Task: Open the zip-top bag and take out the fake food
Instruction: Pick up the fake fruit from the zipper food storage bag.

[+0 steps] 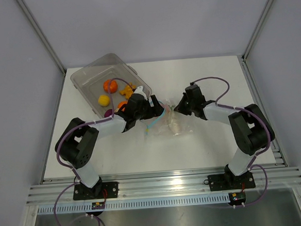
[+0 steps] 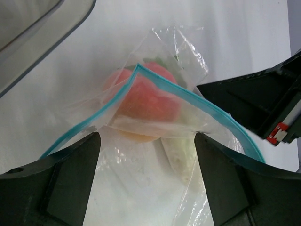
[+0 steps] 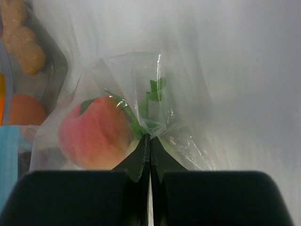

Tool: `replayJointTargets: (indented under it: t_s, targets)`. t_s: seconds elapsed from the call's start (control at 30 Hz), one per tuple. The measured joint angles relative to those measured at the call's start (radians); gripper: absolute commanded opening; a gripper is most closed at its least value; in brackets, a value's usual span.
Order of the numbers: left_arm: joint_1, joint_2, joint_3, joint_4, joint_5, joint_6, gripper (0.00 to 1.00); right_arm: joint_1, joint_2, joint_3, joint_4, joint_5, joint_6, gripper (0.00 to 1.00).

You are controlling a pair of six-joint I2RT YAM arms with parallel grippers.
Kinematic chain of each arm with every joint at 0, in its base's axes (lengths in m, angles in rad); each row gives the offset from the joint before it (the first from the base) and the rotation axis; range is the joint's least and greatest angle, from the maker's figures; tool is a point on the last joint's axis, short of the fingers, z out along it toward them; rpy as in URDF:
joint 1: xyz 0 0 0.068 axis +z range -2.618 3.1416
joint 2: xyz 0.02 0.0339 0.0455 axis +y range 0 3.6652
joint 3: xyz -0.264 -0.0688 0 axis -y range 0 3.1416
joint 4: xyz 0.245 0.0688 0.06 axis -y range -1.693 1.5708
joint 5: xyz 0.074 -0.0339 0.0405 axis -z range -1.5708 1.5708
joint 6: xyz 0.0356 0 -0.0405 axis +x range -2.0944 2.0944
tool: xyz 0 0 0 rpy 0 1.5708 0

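At the left of the white worktop [image 1: 209, 145] sits a rigid, clear, rectangular plastic tub [image 1: 83, 76], set at an angle to the worktop's edges. Some of the fake food [image 1: 110, 86] lies in it: a round orange piece, a yellow ball [image 1: 103, 100], a knobbly orange piece [image 1: 126, 89] and a purple one [image 1: 108, 113] half hidden by the arm.

Just beside the tub's near corner, the left pincer [image 1: 159, 112] is released, its dark fingers [image 2: 70, 188] spread wide to either side of the mouth of the thin, clear, crinkly zip-top bag [image 1: 174, 122]. The light-blue zip strip [image 2: 207, 106] arcs between them (whether either finger touches the plastic I cannot tell).

The bag lies on the worktop between the two arms. Inside it are a peach-coloured round toy fruit [image 2: 146, 101] with green leaves [image 3: 153, 92] and a pale piece [image 2: 181, 150] below it.

To the right, the right pincer [image 3: 149, 150] is clenched on a fold of the bag's clear plastic, close by the leaves.
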Motion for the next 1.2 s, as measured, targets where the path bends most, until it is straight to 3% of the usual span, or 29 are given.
replayJointTargets:
  t_s: [0.17, 0.3, 0.37, 0.8, 1.0, 1.2]
  targets:
    - [0.0, 0.0, 0.0, 0.0, 0.016, 0.0, 0.86, 0.042, -0.033, -0.046, -0.001, 0.014, 0.019, 0.02]
    - [0.0, 0.0, 0.0, 0.0, 0.023, 0.006, 0.86, 0.062, -0.089, -0.08, 0.0, 0.029, 0.031, 0.22]
    - [0.0, 0.0, 0.0, 0.0, 0.023, 0.007, 0.86, 0.065, -0.108, -0.084, 0.0, 0.033, 0.035, 0.28]
    - [0.0, 0.0, 0.0, 0.0, 0.022, 0.007, 0.86, 0.068, -0.187, -0.071, -0.058, 0.172, -0.005, 0.36]
    - [0.0, 0.0, 0.0, 0.005, 0.023, 0.007, 0.85, 0.068, -0.187, -0.046, -0.096, 0.22, -0.029, 0.53]
    - [0.0, 0.0, 0.0, 0.019, 0.032, 0.007, 0.85, 0.068, -0.195, -0.039, -0.108, 0.254, -0.051, 0.53]
